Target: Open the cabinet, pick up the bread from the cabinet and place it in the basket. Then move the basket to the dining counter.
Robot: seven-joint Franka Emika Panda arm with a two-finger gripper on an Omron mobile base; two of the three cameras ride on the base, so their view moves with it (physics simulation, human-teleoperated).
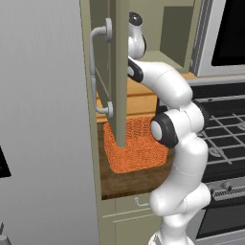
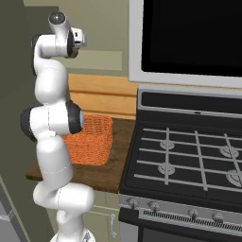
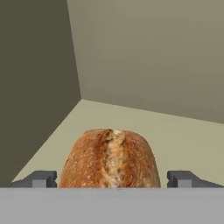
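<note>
In the left base view, the cabinet [image 1: 119,72] door stands swung open at about 10 o'clock from my arm, edge-on to the camera, its long curved silver handle [image 1: 98,72] on the left face. Below the door's lower edge sits the orange basket [image 1: 136,146] on the dark wood bench [image 1: 124,184], close against the cabinet side, with my elbow just to its right at 3 o'clock. My forearm rises from there toward 11 o'clock and reaches into the open cabinet. Further right lies the stove [image 1: 225,129] with its black grates, and above it a dark-fronted appliance [image 1: 229,33]. In the right base view my arm stands at the left, the basket [image 2: 90,137] sits at 3 o'clock from my elbow on the bench [image 2: 101,175], and the stove [image 2: 189,160] fills the right. In the hand view, the bread [image 3: 110,157] (a crusty brown loaf with a split top) lies on the pale cabinet shelf [image 3: 175,131], at 6 o'clock in that picture, near the corner where the darker side wall meets the back wall. My gripper [image 3: 111,179] is spread wide, one fingertip [image 3: 39,178] left of the loaf and the other to its right, each clear of the crust.
</note>
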